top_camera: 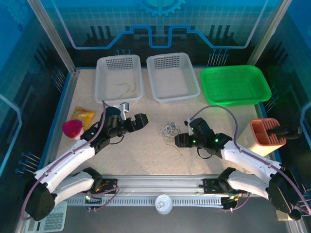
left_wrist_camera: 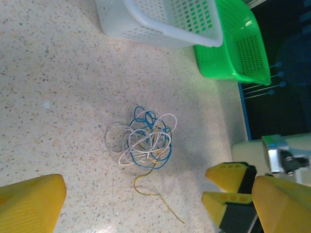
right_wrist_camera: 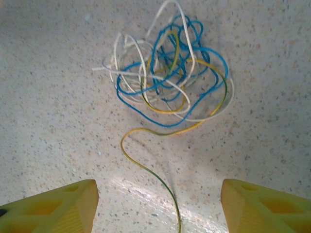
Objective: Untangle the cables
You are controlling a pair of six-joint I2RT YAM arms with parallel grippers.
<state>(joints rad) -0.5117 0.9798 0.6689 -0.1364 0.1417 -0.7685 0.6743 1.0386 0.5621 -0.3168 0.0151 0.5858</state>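
Now, cables (top_camera: 170, 129): one loose knot of blue, white and yellow strands lying flat on the tabletop (top_camera: 155, 112), between the two arms and well short of the baskets.
Knot make-up: blue loops (right_wrist_camera: 214, 58) wind through the middle, white loops (right_wrist_camera: 121, 53) spill to one side, yellow threads inside. The crossings are too dense to trace.
Yellow tail (right_wrist_camera: 146, 162): the free end snakes out of the knot towards the right gripper (top_camera: 179, 141).
Left gripper (top_camera: 142, 121): jaws spread wide and empty, near the knot but apart from it.
Right gripper: jaws partly open and empty. In the wrist view the yellow tail runs down between its fingers (right_wrist_camera: 53, 208).
White basket (top_camera: 100, 82): a single yellowish strand lies in it; probably where freed strands go.
Step in hand: judged as the first grasp on this knot, with nothing pulled from it yet.
Doing it well: come down low and pinch the yellow tail close to where it leaves the knot, square across the strand, since it is far thinner than a finger. Let the left gripper pin an outer white loop. Draw the tail slowly along the tabletop so the loops slide open.
Risk: a fast or upward pull likely cinches the knot or drags it whole.
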